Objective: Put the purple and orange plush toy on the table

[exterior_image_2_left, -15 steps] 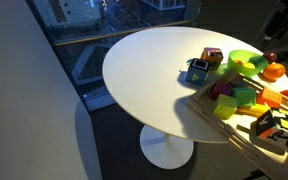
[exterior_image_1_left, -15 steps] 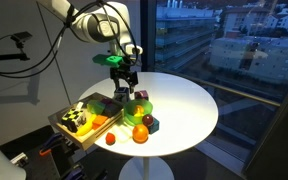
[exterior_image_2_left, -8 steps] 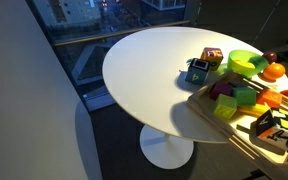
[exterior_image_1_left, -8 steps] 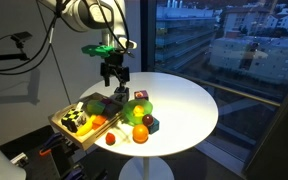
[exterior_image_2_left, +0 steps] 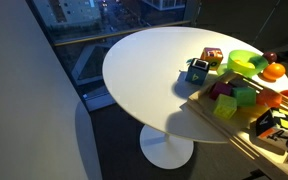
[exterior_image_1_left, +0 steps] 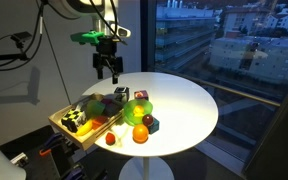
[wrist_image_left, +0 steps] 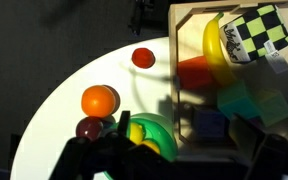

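The claw (exterior_image_1_left: 109,74) hangs high above the table (exterior_image_1_left: 189,100), up from the green bowl (exterior_image_1_left: 136,110) and a little toward the tray side of it. It is well clear of everything below. Its two fingers stand spread wide, with nothing between them.

The purple and orange plush toy (exterior_image_2_left: 212,57) lies on the white tabletop just beside the green bowl, on the side away from the orange ball (wrist_image_left: 99,100). Both exterior views show it there, apart from the claw. A dark blue block (exterior_image_2_left: 196,70) sits right next to the toy, a step further from the bowl; I cannot tell whether the two touch.

On the bowl's other side, the orange ball rests on the table with a dark round lump (wrist_image_left: 89,128) against it, and the lump is nearer the bowl. A small red thing (wrist_image_left: 142,57) lies further from the bowl, close to the wooden tray (wrist_image_left: 173,70).

The tray stands alongside the bowl with coloured blocks in it. A yellow and black checked thing (wrist_image_left: 252,35) lies at the end far from the bowl.
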You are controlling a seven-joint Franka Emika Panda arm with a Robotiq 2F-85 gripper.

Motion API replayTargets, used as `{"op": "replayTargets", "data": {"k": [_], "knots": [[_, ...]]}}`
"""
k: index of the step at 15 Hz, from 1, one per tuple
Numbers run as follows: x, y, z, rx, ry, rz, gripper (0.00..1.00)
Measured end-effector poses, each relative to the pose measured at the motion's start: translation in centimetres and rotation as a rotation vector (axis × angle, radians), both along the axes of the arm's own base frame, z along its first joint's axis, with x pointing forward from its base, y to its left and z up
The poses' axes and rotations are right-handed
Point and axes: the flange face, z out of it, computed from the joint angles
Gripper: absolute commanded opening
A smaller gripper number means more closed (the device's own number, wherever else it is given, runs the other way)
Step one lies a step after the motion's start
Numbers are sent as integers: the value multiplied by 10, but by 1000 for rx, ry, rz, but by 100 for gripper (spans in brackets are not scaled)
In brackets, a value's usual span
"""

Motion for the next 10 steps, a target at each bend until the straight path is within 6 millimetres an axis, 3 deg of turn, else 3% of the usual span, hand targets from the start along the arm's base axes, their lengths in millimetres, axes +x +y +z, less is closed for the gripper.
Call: {"op": "replayTargets", "data": {"k": [5, 10], "knots": [[-11, 1, 15, 0, -40, 1, 100], [-11, 1, 11, 0, -34, 1, 100]]}}
